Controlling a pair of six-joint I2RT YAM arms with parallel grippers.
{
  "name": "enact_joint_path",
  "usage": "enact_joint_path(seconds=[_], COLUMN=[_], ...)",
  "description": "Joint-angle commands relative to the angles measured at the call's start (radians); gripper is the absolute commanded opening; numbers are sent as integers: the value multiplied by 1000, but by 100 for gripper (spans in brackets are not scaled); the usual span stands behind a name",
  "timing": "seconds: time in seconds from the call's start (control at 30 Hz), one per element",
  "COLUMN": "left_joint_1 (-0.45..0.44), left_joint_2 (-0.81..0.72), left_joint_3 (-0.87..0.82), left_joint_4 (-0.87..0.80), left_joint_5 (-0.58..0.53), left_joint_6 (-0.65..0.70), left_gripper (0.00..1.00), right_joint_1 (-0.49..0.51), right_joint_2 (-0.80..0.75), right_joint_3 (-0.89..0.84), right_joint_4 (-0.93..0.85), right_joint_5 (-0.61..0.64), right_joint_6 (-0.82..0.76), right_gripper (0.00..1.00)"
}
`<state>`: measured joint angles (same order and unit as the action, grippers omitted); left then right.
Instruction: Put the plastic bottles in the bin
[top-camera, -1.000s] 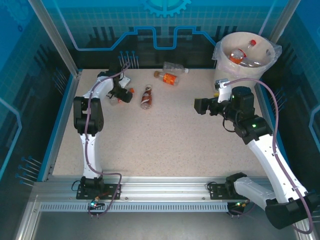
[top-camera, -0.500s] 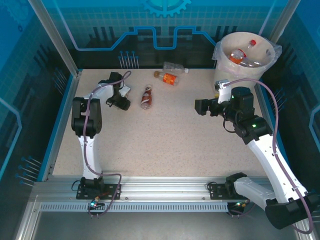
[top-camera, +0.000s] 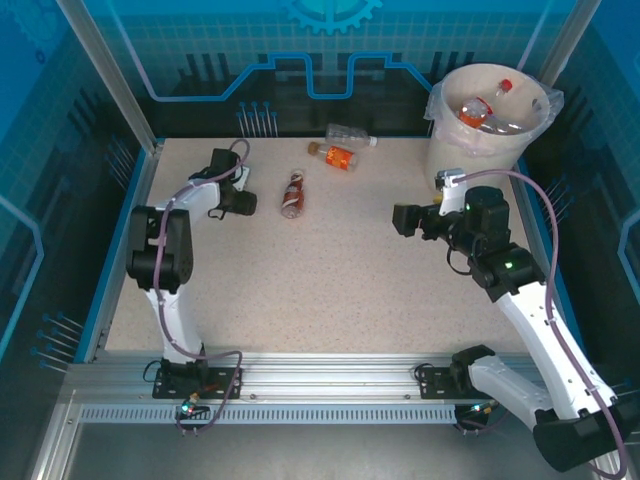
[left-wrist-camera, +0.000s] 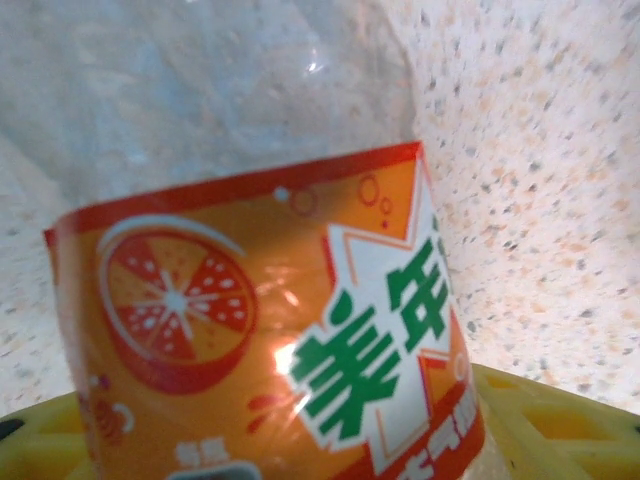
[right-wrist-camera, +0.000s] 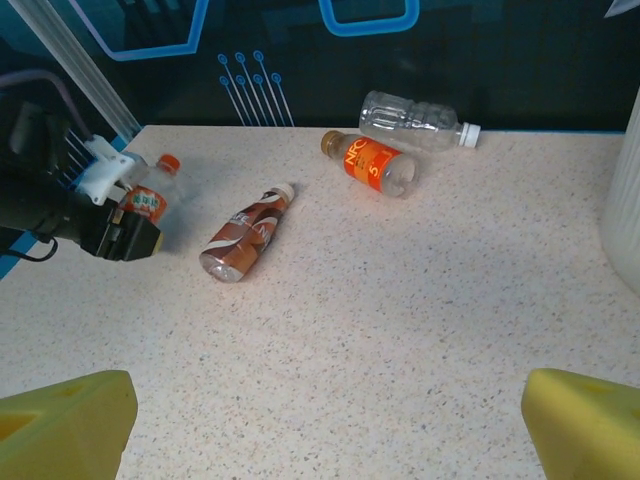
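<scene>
美年 on the orange-label bottle (left-wrist-camera: 270, 330); 5 on the far bottle (right-wrist-camera: 372, 162)

Robot lab test cell — walled at 12 o'clock by blue circuit-print panels (top-camera: 330, 60), edged at 6 with aluminium extrusion rails (top-camera: 320, 375), floored in speckled tabletop (top-camera: 330, 280).

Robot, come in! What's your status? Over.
Left gripper clamped on orange-label bottle. Right gripper open, empty. Three bottles on table, two lying toward bin.

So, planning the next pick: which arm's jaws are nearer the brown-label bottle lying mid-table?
Left. The left arm has its jaws close on the left of the brown-label bottle; the right arm has its jaws far off to the bottle's right.
</scene>
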<state>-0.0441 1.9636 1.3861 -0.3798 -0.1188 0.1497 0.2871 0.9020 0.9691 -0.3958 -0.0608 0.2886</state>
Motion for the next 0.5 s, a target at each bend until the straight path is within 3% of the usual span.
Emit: enact_joint_path(seconds=[0.0,0.3,0.47], left_joint_1=[-48,-263,-380], left_joint_2=[-127,-415,-558], left_joint_3=[-90,-297,-430], left_joint_4=[125,211,355], left_joint_5=[-27,-33,60], left_joint_6=[-145,-379,-555], left_gripper=[37,36,36], right_joint_1=[-5,-5,-5], right_joint_2=[-37,-69,-69], right_joint_3=[-51,-137,-172], right_joint_4=[93,148,221], right_joint_5=[-26,-67,-105], right_joint_6=[53,115,145], right_gripper=[100,100,100])
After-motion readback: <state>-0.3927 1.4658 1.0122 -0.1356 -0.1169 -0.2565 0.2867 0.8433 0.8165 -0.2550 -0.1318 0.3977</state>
